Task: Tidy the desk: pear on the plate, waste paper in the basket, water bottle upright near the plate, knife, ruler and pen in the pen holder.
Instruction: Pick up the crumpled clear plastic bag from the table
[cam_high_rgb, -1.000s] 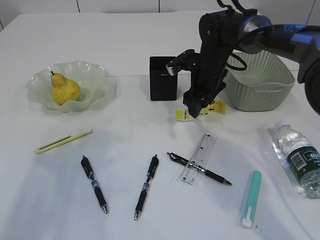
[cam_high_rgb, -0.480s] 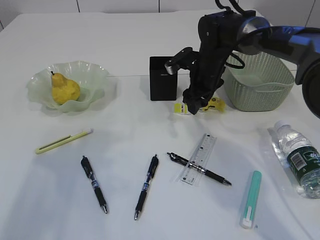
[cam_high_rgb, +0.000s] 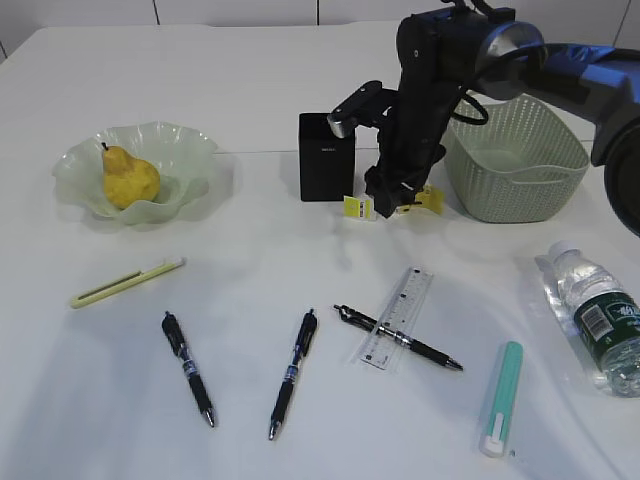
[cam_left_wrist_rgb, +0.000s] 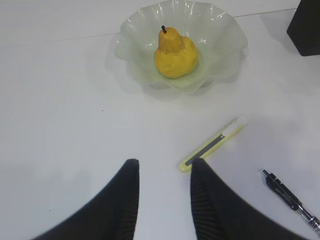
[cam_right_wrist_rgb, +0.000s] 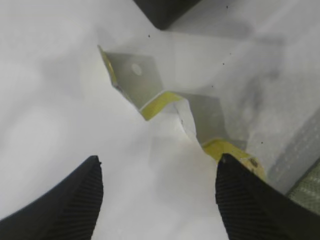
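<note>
Far left on the white desk (cam_high_rgb: 250, 90), the pale green ruffled plate (cam_high_rgb: 190, 150) holds the yellow pear (cam_high_rgb: 128, 178), stem up. In front of it a yellow-green utility knife (cam_high_rgb: 128, 283) lies flat. In the left wrist view, the left gripper (cam_left_wrist_rgb: 165, 162) hangs above bare desk, its jaws parted with nothing between them and one fingertip just beside the knife's near end.

Two black pens (cam_high_rgb: 188, 368) (cam_high_rgb: 293, 372) lie side by side, apart from each other, near the front edge.

At the middle, the black square pen holder (cam_high_rgb: 325, 165) stands upright. Just right of it, the right gripper (cam_high_rgb: 385, 208) points down between holder and basket, jaws spread wide. The waste paper (cam_high_rgb: 357, 207), a zigzag-creased yellow and white strip, sits at its fingertips. In the right wrist view one end meets the right finger and the other lies past the left finger, so it is not clamped. It rests on the desk.

Nearer the front, the clear ruler (cam_high_rgb: 408, 300) lies at a slant with a third pen (cam_high_rgb: 400, 338) across it. The sage-green basket (cam_high_rgb: 520, 180) stands behind. A teal and white cutter (cam_high_rgb: 503, 395) lies near the front. Far right, the water bottle (cam_high_rgb: 600, 320) lies on its side.
</note>
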